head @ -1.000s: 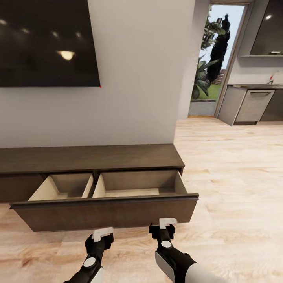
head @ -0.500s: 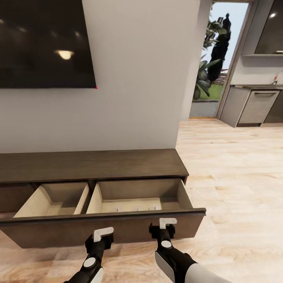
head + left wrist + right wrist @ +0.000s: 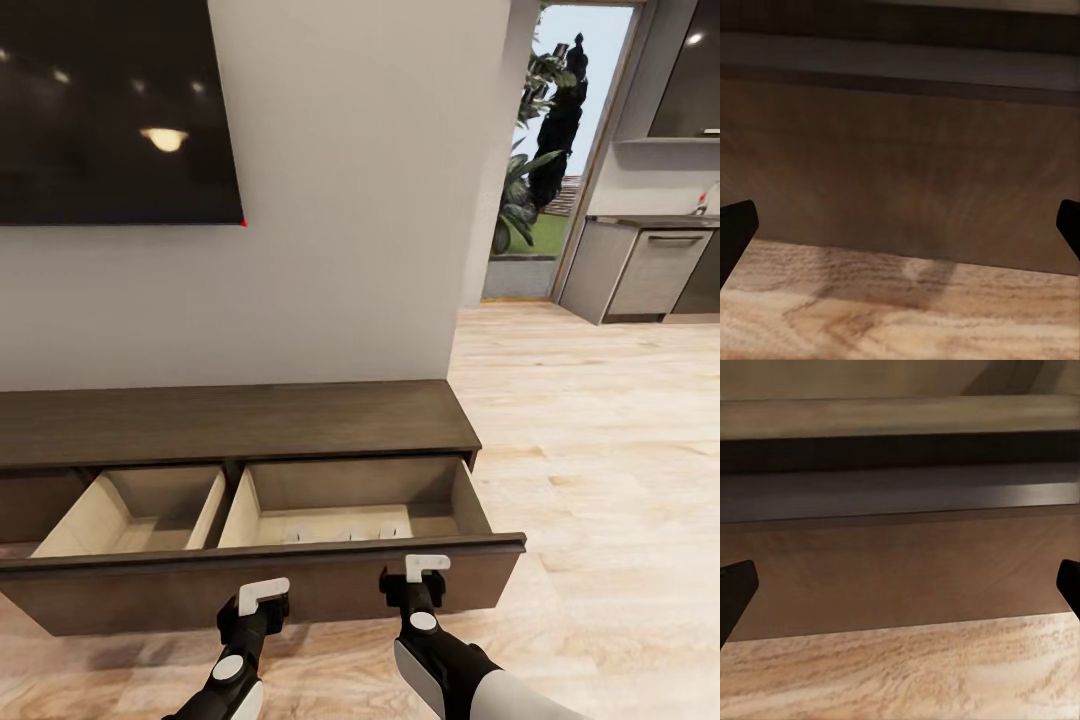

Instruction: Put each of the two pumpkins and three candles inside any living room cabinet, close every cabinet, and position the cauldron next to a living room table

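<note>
The long dark-brown cabinet (image 3: 230,420) stands against the wall with its wide drawer (image 3: 250,590) pulled out, pale beige inside and split into two compartments. Three small pale tops (image 3: 345,534), perhaps the candles, peek over the drawer front in the right compartment. My left gripper (image 3: 262,598) and right gripper (image 3: 425,570) hover just before the drawer front, both open with nothing between the fingers. The left wrist view faces the drawer front (image 3: 900,172) across my open left gripper (image 3: 900,232). The right wrist view shows my open right gripper (image 3: 900,592). The pumpkins, cauldron and table are out of view.
A large black TV (image 3: 110,110) hangs on the wall above the cabinet. To the right, light wood floor (image 3: 600,450) runs to a glass door with plants (image 3: 545,150) and grey kitchen cupboards (image 3: 645,270).
The camera has moved closer to the cabinet, so the open drawer looks larger and lower. The small pale tops in the right compartment have come into sight. Both grippers kept their pose.
</note>
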`<state>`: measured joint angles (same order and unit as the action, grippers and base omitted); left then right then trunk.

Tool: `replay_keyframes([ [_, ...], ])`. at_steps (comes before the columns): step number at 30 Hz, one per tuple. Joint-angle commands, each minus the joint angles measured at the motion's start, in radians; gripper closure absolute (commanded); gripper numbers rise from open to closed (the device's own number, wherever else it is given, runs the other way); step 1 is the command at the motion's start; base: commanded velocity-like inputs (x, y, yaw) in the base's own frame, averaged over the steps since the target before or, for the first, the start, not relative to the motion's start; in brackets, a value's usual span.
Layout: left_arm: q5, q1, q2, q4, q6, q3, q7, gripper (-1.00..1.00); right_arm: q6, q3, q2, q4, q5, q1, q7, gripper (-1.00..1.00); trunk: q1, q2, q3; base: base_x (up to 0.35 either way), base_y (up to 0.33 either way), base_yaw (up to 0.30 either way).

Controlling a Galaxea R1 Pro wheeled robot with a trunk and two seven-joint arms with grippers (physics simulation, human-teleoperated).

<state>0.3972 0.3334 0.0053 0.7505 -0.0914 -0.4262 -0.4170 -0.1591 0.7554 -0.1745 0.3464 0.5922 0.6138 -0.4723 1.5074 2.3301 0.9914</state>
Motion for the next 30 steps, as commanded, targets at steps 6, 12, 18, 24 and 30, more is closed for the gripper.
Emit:
replay_keyframes([
  [6, 0.011, 0.001, 0.001, 0.0, -0.008, -0.005, -0.006, -1.0, -0.007, 0.009, 0.0, -0.001, 0.011, 0.001, -0.005, -1.0, 0.0, 0.0, 0.001, 0.0, 0.0, 0.0],
  [12, 0.011, 0.001, 0.001, 0.0, -0.047, -0.008, -0.006, -1.0, -0.007, 0.009, 0.0, -0.001, 0.011, 0.001, -0.005, -1.0, 0.0, 0.0, 0.001, 0.0, 0.0, 0.0],
  [18, 0.011, 0.001, 0.001, 0.0, -0.064, -0.008, -0.006, -1.0, -0.007, 0.009, 0.0, -0.001, 0.011, 0.001, -0.005, -1.0, 0.007, 0.014, 0.007, 0.0, 0.0, 0.0],
  [24, 0.011, 0.001, 0.001, 0.0, -0.065, -0.008, -0.006, -1.0, -0.007, 0.009, 0.0, -0.001, 0.011, 0.001, -0.005, -1.0, 0.03, 0.056, 0.026, 0.0, 0.0, 0.0],
  [30, 0.011, 0.001, 0.001, 0.0, -0.065, -0.008, -0.006, -1.0, -0.007, 0.009, 0.0, -0.001, 0.011, 0.001, -0.005, -1.0, 0.053, 0.098, 0.045, 0.0, 0.0, 0.0],
])
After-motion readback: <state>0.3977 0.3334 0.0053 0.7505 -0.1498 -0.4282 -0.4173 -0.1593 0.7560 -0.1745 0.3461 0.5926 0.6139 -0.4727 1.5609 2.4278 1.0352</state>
